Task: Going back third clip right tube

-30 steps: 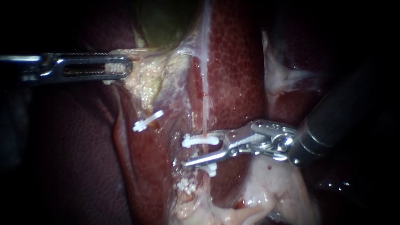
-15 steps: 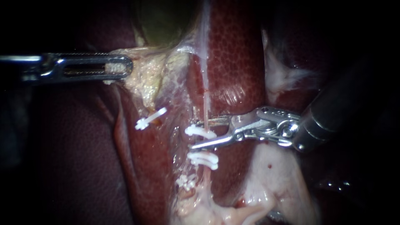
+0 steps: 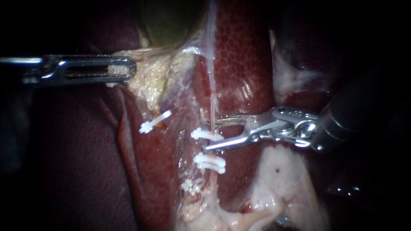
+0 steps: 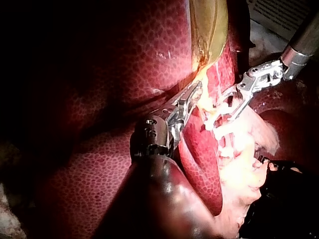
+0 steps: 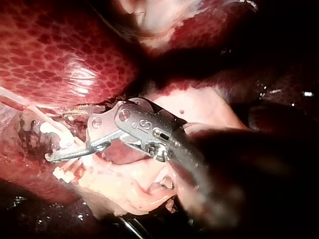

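Left instrument (image 3: 131, 68): shaft enters level from the left. Its long slotted jaws lie together and appear to pinch pale tissue (image 3: 143, 81) at the tip, though the contact is partly hidden.

Right instrument (image 3: 209, 136): dark shaft comes in from the right, wrist angled so the jaws point left, nearly level. The jaws stand apart with a clear gap between upper and lower, gripping nothing.

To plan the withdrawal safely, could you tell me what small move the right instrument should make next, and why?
Probably draw the right instrument straight back along its shaft, with jaws open. Its open jaws stand either side of the upper clip on the right tube, tips beside it; closing or swinging could snag the clip.
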Controlling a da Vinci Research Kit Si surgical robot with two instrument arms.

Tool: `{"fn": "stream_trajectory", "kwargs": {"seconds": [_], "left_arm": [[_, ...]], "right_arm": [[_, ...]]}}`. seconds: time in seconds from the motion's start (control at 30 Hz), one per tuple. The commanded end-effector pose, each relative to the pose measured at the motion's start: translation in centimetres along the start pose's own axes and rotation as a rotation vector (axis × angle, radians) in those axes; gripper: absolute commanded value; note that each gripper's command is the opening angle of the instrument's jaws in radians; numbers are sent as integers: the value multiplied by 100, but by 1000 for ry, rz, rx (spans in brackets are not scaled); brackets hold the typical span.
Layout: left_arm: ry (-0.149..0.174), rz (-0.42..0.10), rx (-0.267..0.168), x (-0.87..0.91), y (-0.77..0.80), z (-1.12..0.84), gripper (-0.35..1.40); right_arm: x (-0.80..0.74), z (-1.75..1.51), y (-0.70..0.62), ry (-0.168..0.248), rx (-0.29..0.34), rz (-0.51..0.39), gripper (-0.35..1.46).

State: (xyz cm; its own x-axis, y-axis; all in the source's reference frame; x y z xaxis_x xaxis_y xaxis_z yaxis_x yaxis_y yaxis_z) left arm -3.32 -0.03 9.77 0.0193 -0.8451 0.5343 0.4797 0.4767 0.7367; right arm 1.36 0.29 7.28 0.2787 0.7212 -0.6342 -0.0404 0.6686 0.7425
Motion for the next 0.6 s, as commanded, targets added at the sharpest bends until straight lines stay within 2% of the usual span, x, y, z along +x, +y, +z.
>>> {"fn": "stream_trajectory", "kwargs": {"seconds": [0.03,0.2,0.33,0.6], "left_arm": [[0,0,1,0,0,-1,-35],[0,0,1,0,0,-1,-35],[0,1,0,0,-1,-1,-35],[-1,1,0,1,-1,0,-35]], "right_arm": [[1,-8,-1,-2,3,-14,60],[5,-38,-10,-8,14,-67,60],[14,-58,-25,-12,25,-108,60],[57,-83,-64,-13,32,-195,60]]}}
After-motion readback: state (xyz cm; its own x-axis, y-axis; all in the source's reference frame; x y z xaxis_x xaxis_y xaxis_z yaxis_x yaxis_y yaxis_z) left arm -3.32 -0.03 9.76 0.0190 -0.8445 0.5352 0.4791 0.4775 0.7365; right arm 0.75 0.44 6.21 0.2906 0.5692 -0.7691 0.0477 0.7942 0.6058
